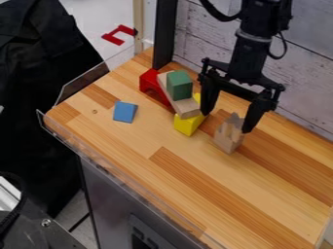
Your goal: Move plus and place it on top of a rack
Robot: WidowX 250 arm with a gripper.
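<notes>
The black gripper (226, 122) hangs at the upper right of the work surface with its fingers spread apart. A natural wood block with a notched top (228, 137) stands upright below and between the fingertips; whether they touch it I cannot tell. Left of the gripper, a long plain wooden block (185, 107) bridges a red arch block (151, 80) and a yellow block (188, 124). On that plank sits a green block (179, 85). Which piece the task calls the plus or the rack, I cannot tell.
A blue block (125, 112) lies on the left part of the wooden table (195, 194). Low clear edging (123, 170) runs along the table's left and front edges. A whitewashed plank wall (302, 78) rises behind, with a black post (165, 34) near the stack.
</notes>
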